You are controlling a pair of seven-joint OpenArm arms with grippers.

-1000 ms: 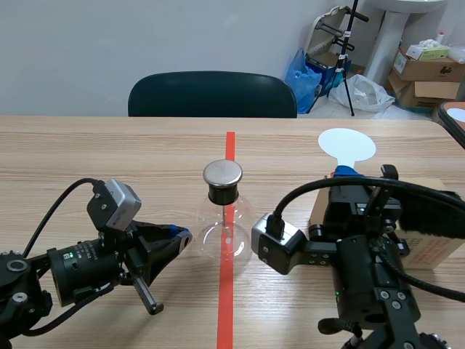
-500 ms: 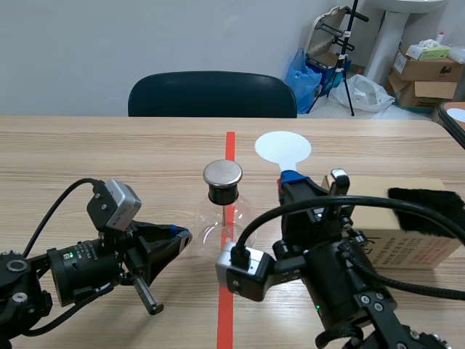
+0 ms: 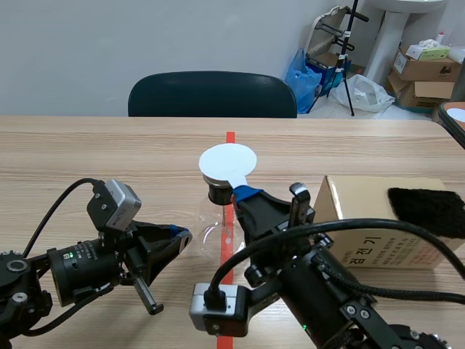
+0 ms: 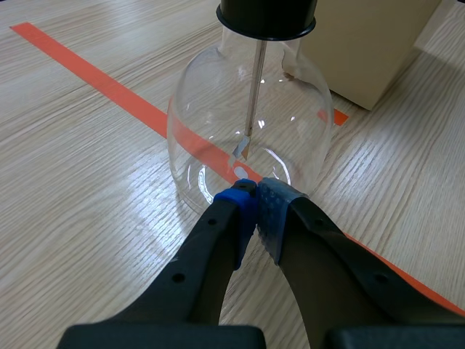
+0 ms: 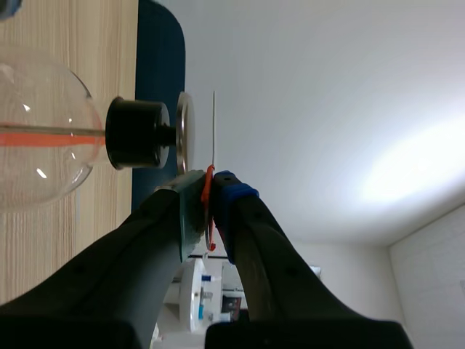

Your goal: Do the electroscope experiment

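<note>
The electroscope, a clear glass flask [image 3: 218, 227] with a black stopper [image 3: 219, 193], stands on the red tape line. My right gripper [image 3: 247, 195] is shut on the handle of a white disc paddle [image 3: 227, 161], which hovers over the flask's top and hides the metal cap. In the right wrist view the paddle [image 5: 214, 127] shows edge-on, a small gap from the metal cap [image 5: 184, 131], with the gripper [image 5: 208, 196] clamped on its handle. My left gripper [image 4: 256, 200] is shut on nothing, tips at the base of the flask [image 4: 251, 131]. A thin rod [image 4: 256, 87] hangs inside.
A cardboard box [image 3: 378, 218] lies to the right of the flask, with a black cloth [image 3: 429, 207] on top. A dark chair [image 3: 212, 94] stands behind the table's far edge. Boxes and bags sit on the floor at the back right.
My right arm has carried the white paddle leftward from above the box to over the flask's metal cap. The left arm has not moved.
</note>
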